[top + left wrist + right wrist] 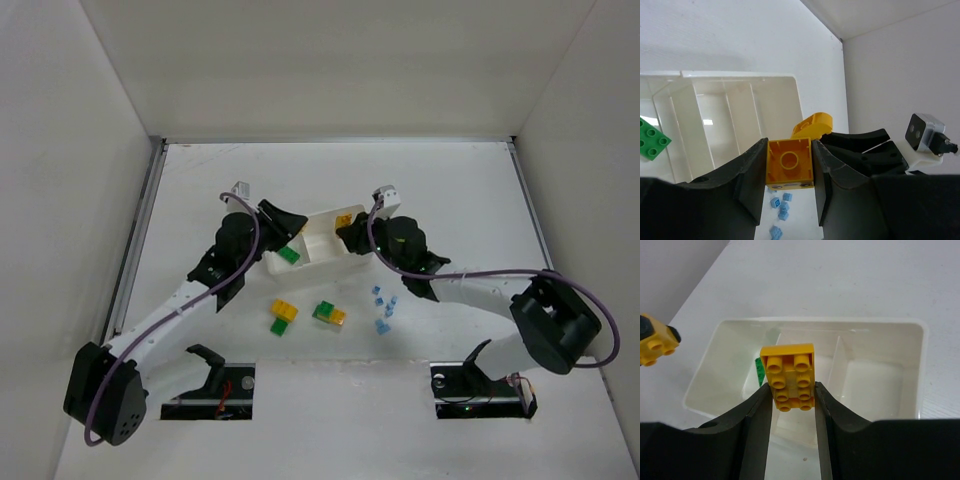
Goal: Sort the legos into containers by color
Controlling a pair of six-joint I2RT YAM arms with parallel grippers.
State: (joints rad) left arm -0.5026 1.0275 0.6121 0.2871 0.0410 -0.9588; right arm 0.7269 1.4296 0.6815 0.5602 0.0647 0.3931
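Over the tray [815, 320] the right gripper [791, 391] clamps a long yellow brick [789, 367]. Near the tray, the left gripper [788, 146] grasps a square yellow brick [789, 167].

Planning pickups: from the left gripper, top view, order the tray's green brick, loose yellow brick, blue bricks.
1. green brick, in the tray, beside the left gripper
2. loose yellow brick, lower in view
3. blue bricks, farthest right

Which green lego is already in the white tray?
The flat green lego in the tray's end compartment nearest the left arm. The other green ones sit on the table.
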